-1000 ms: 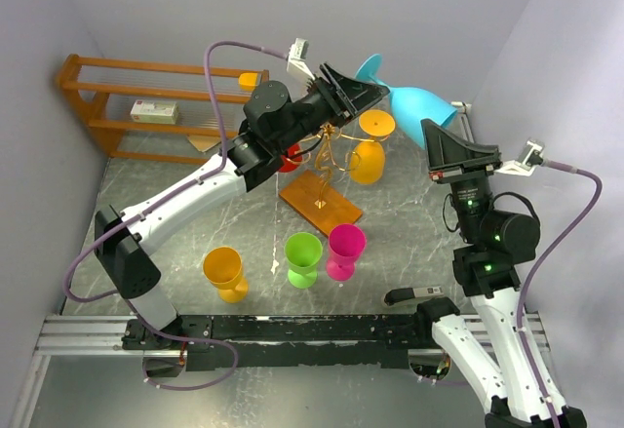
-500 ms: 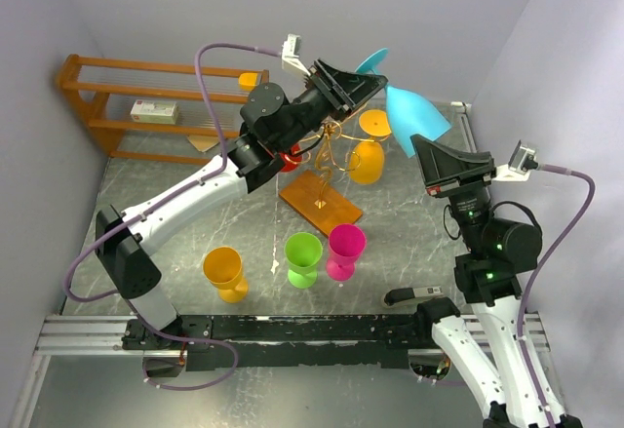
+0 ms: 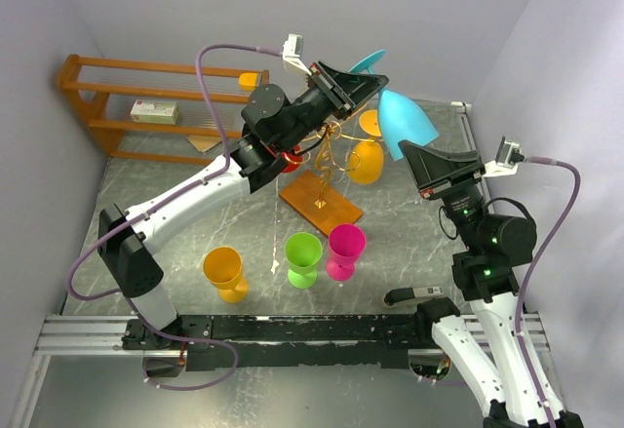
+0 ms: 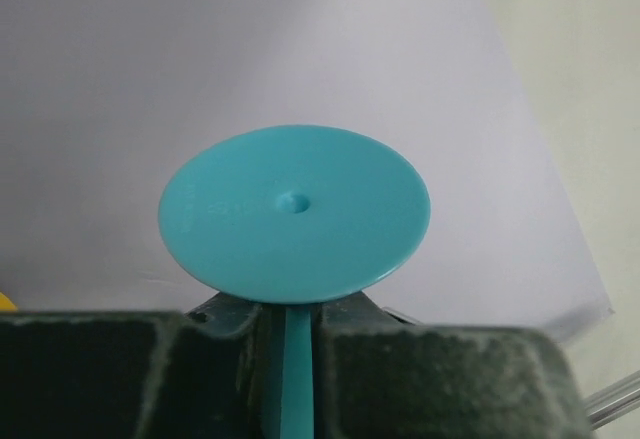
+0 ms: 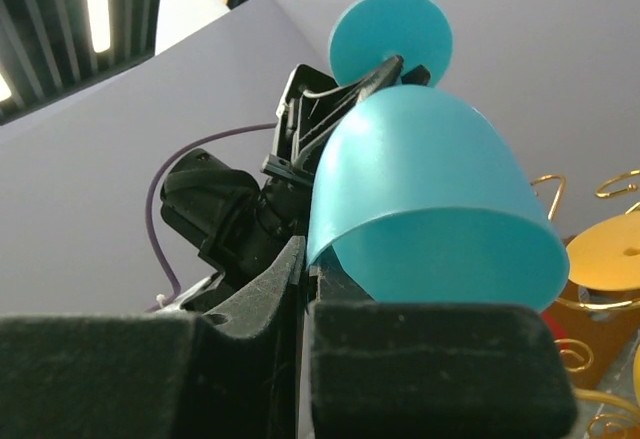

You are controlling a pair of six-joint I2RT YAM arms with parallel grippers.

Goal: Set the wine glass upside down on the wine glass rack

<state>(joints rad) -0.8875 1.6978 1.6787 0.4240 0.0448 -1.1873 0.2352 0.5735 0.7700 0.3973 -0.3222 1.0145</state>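
A blue wine glass [image 3: 405,124] hangs in the air above the back of the table, bowl mouth down and to the right, foot [image 4: 295,214] up and to the left. My left gripper [image 3: 375,82] is shut on its thin stem [image 4: 297,369] just under the foot. My right gripper [image 3: 409,150] is shut on the bowl's rim; the bowl [image 5: 430,199] is in the middle of the right wrist view. The wine glass rack [image 3: 327,155], gold wire on a wooden base [image 3: 320,202], stands just below and left of the glass.
One yellow glass hangs on the rack, with a red one [image 3: 289,163] behind it. Orange [image 3: 224,270], green [image 3: 302,252] and pink [image 3: 345,248] glasses stand upright near the front. A brown shelf unit [image 3: 97,97] holding a white box [image 3: 154,111] is at the back left.
My right arm has carried the blue glass down and left, toward the rack. My left gripper has closed on its stem.
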